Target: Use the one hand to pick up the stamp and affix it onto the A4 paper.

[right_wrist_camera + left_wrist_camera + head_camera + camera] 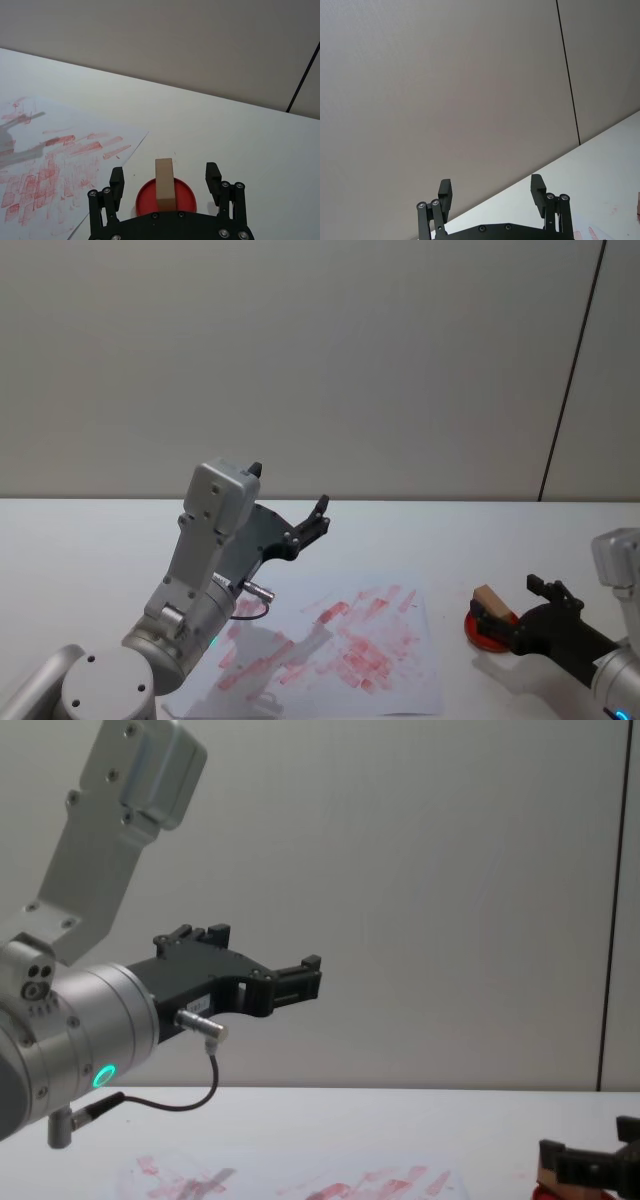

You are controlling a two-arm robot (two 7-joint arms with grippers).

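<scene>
Stamp, tan wooden block, sits on round red pad.

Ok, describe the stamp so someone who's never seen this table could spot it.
On the white table, find the red-smeared A4 paper; just to its right lies a flat round red ink pad. The stamp stands on that pad, in front of the open right claw, with the left claw raised farther left. It's the only tan wooden block there.
</scene>
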